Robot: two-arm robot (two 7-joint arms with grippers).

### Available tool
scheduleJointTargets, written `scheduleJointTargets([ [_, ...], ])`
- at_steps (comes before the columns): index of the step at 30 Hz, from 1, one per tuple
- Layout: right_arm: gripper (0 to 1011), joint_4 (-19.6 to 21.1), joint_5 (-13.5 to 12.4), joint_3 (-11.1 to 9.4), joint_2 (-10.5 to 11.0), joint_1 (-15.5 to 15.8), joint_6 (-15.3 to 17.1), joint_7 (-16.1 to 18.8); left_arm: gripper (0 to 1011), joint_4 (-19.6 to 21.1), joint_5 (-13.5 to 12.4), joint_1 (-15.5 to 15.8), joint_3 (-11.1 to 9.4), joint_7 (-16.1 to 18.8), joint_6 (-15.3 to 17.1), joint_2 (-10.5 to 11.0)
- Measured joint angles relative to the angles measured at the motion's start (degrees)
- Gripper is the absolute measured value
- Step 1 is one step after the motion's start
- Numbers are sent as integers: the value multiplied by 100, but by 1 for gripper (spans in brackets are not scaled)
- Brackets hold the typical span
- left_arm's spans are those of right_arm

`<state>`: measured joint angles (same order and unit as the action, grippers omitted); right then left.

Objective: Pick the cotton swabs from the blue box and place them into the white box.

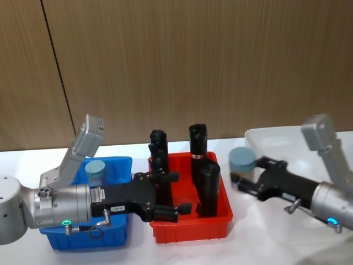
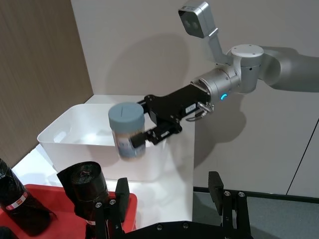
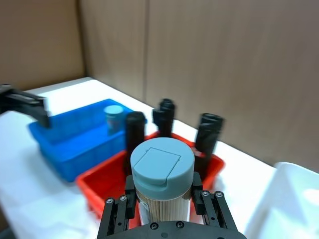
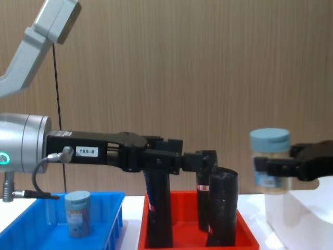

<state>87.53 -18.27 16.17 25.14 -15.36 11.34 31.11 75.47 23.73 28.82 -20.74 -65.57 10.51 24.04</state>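
My right gripper point(image 1: 244, 180) is shut on a cotton swabs jar point(image 1: 242, 159), clear with a grey-blue lid, held upright in the air just left of the white box point(image 1: 276, 138). The same jar point(image 2: 127, 132) hangs in front of the white box's point(image 2: 75, 137) near wall; the chest view shows this jar point(image 4: 269, 159) well above the table. A second swab jar point(image 1: 95, 170) stands in the blue box point(image 1: 118, 165). My left gripper point(image 1: 175, 193) is open and empty, reaching over the red tray point(image 1: 190, 229).
Several tall black rolls point(image 1: 209, 185) stand in the red tray, between the blue box and the white box. The left arm's body lies across the blue box. Wood panelling rises behind the white table point(image 1: 265, 243).
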Motion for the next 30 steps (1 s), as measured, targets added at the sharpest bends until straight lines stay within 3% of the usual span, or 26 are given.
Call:
scheduleJointTargets([
  [12, 634, -335, 70, -245, 149, -165, -54, -646, 1004, 0, 0, 0, 0, 0, 0, 0],
  [24, 639, -806, 189, -313, 138, -401, 73, -793, 1004, 0, 0, 0, 0, 0, 0, 0],
  [30, 797, -957, 234, -309, 120, -466, 125, -746, 1004, 0, 0, 0, 0, 0, 0, 0],
])
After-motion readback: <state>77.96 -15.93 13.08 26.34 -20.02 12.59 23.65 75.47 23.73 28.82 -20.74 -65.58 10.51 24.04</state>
